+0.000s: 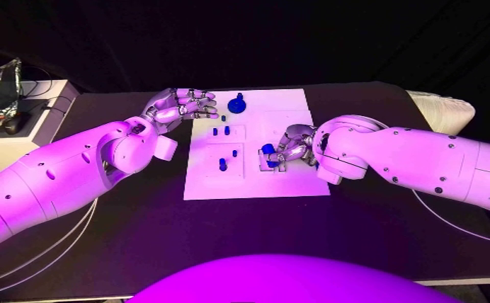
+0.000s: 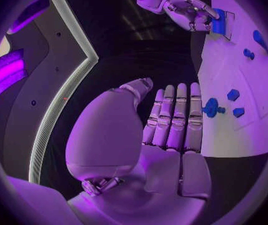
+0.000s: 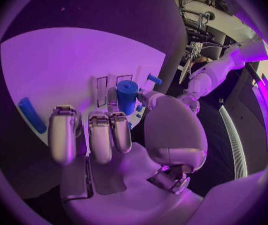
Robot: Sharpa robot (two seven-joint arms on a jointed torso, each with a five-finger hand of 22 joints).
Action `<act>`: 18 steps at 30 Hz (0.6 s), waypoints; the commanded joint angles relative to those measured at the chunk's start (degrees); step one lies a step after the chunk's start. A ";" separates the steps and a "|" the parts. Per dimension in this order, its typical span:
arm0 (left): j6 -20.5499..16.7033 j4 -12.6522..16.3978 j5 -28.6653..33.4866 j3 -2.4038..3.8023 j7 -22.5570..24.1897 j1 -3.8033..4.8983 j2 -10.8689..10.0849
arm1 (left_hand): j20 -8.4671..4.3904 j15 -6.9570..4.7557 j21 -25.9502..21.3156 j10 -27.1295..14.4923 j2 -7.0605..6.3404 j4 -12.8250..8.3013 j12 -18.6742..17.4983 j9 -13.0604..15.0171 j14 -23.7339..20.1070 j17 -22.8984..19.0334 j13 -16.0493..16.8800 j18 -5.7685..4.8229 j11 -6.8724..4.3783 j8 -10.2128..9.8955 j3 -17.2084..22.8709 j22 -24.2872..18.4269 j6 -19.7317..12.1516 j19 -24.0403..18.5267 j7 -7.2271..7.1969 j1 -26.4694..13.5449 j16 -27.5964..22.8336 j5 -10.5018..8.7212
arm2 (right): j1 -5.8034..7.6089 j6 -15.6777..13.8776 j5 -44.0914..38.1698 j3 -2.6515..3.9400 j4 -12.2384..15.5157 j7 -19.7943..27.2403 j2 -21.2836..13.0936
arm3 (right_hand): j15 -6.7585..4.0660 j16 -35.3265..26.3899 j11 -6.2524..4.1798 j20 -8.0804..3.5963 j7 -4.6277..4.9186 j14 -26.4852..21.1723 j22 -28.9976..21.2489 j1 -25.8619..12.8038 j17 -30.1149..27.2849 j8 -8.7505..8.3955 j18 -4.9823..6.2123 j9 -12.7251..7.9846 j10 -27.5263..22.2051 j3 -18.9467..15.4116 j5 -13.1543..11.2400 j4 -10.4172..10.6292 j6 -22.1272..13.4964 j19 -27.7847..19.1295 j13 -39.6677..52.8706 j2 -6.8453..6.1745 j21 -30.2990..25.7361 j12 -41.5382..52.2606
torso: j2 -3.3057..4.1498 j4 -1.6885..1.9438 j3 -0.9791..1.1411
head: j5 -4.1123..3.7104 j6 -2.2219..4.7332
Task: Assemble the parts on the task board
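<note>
the right hand has its fingers curled in around a fat blue peg, with the thumb on the other side of it, so the peg is pinched between them. the peg stands up at the near right part of the white board, and the hand sits low over it there. in the left wrist view the same hand is seen far off with the blue peg at its fingertips, right by a small square marked on the board.

the left hand is at the far left corner of the board. its fingers lie straight and side by side, close together, with the thumb a little off to the side. it holds nothing. the fingertips reach just over the board's edge, near a round blue piece with a short stem.

more small blue pieces are on the board. two little pegs stand close together in the left middle, and one more peg stands nearer the robot on the left side. in the right wrist view a long blue stick lies flat on the board, close beside the hand's fingers.

the board lies flat in the middle of the black bench
</note>
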 commanded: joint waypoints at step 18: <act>1.16 0.14 0.40 0.05 0.12 0.00 0.00 | 0.32 0.36 -0.27 -0.09 0.08 0.35 -0.11 -0.06 0.04 0.12 -0.07 0.71 0.14 -0.38 0.02 -0.15 -0.22 0.17 0.10 -0.35 -0.46 -0.25 | -0.22 1.65 -1.19 0.00 0.70 0.14 -0.06 | -0.06 0.36 0.09 -0.09 -0.28 6.07 12.47 -1.06 15.07 -0.27 -0.19 0.15 3.76 7.87 -1.07 -8.10 0.85 3.34 12.06 -0.24 -0.06 -0.30 | 0.01 -0.04 0.02 | 0.44 0.01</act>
